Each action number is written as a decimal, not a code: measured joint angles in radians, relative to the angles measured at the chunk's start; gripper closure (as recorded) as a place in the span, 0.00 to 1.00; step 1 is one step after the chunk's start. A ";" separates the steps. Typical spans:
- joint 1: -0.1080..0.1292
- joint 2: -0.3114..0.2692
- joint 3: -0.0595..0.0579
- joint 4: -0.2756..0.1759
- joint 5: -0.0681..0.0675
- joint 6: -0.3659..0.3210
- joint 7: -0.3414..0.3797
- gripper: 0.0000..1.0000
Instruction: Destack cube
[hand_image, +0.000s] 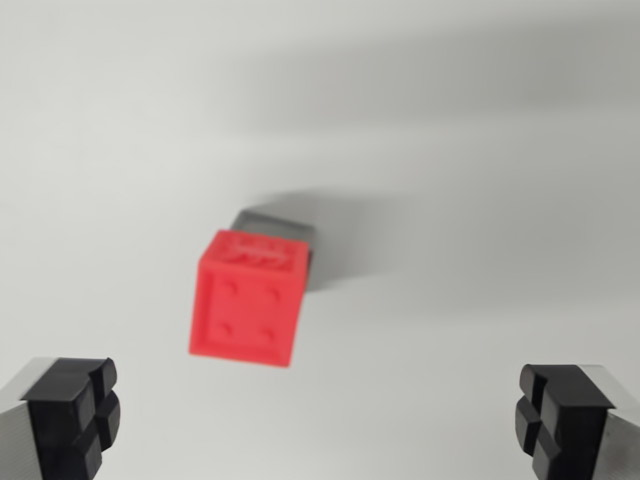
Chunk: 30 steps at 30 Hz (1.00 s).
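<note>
At the wrist view's left, in the bottom corner, one black pad (72, 415) of the gripper (318, 418) showed on its grey metal finger, its face cut by grooves into blocks. It touched nothing.

Toward the middle, a little left of centre, sat the red cube (247, 298). It was tilted in the picture, one face turned to the camera with four small dimples set in a square, and the face above it bore raised marks too blurred to read. Behind its upper right edge a grey block (275, 224) showed, mostly hidden by the cube and touching it; whether the cube rested on it or merely stood before it could not be told from this view. A soft shadow ran from the pair toward the wrist view's right across the pale table (120, 140), which was plain and white-grey throughout.

At the wrist view's right, in the bottom corner, the other black pad (556, 412) matched the first. The jaws stood wide apart and held nothing, and the cube lay beyond them, nearer the left pad, clear of both.
</note>
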 joint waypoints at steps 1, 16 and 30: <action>0.001 -0.001 0.001 -0.010 0.000 0.010 0.007 0.00; 0.030 0.000 0.008 -0.146 0.008 0.157 0.120 0.00; 0.060 0.040 0.017 -0.250 0.014 0.308 0.222 0.00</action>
